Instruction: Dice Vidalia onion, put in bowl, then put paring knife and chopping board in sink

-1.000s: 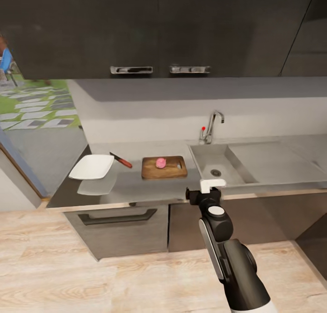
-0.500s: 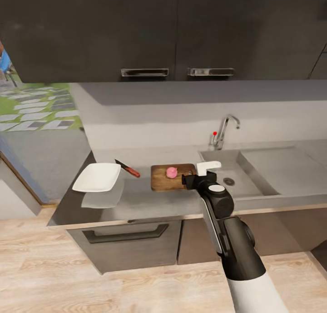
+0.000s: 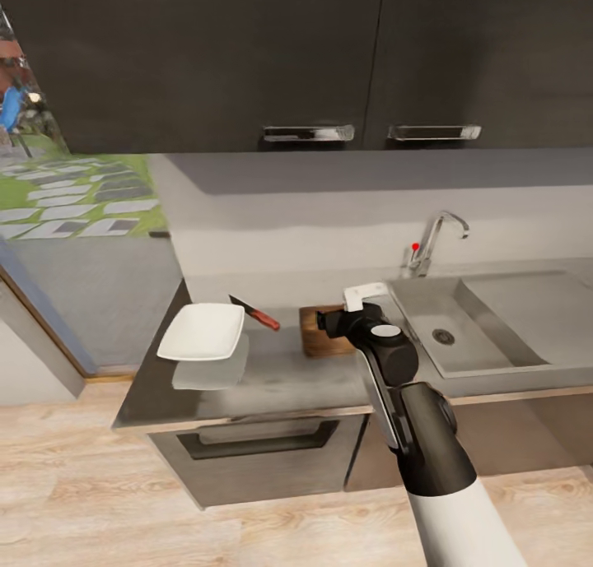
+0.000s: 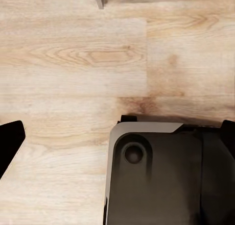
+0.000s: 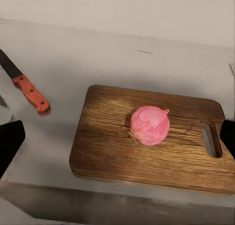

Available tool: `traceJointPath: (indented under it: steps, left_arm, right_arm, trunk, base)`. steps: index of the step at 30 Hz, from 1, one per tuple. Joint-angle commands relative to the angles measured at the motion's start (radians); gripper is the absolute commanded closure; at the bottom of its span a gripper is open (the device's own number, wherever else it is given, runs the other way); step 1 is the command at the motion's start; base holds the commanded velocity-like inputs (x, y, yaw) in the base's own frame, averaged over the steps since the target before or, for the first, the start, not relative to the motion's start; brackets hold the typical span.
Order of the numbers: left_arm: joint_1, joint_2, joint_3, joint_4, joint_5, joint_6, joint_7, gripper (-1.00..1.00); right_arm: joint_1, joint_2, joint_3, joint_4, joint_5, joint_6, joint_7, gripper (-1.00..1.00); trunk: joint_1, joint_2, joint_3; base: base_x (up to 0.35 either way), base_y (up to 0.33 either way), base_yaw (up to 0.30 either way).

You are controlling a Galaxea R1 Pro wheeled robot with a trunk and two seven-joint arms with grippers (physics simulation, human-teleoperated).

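Grey surface [image 3: 272,378] carries bowl [image 3: 202,332], paring knife [image 3: 255,313] beside it, then chopping board [image 5: 152,137]. Vidalia onion [image 5: 149,125] sits whole mid-board. Right claw [image 5: 117,137] hovers above the board, released, fingers spread wide; left claw state cannot be told.

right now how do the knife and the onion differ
The knife is long and thin, with a dark blade and red handle; the onion is a round pink ball. The knife lies on the countertop beside the board; the onion sits on the board. Neither is held.
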Motion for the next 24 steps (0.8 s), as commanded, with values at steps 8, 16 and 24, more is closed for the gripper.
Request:
traceJointPath:
  steps: [8, 16, 24]
  left_arm:
    - [0.000, -0.001, 0.003, 0.000, -0.010, -0.002, -0.001, -1.00]
    - [0.000, 0.000, 0.003, 0.001, -0.010, -0.002, -0.001, -1.00]
    - [0.000, -0.001, 0.003, 0.007, -0.010, -0.002, -0.001, -1.00]
  right_arm:
    - [-0.001, 0.000, -0.001, -0.002, 0.007, 0.007, 0.003, -1.00]
    - [-0.001, 0.000, -0.002, -0.001, 0.005, 0.007, 0.003, -1.00]
    - [-0.001, 0.000, -0.004, 0.000, 0.005, 0.006, 0.003, -1.00]
  trunk:
    - [0.001, -0.002, -0.002]
    - [0.001, -0.002, -0.002]
    - [0.001, -0.002, -0.002]
  base:
    - [0.106, 0.268, 0.031]
    - [0.103, 0.249, 0.247]
    - [0.022, 0.046, 0.267]
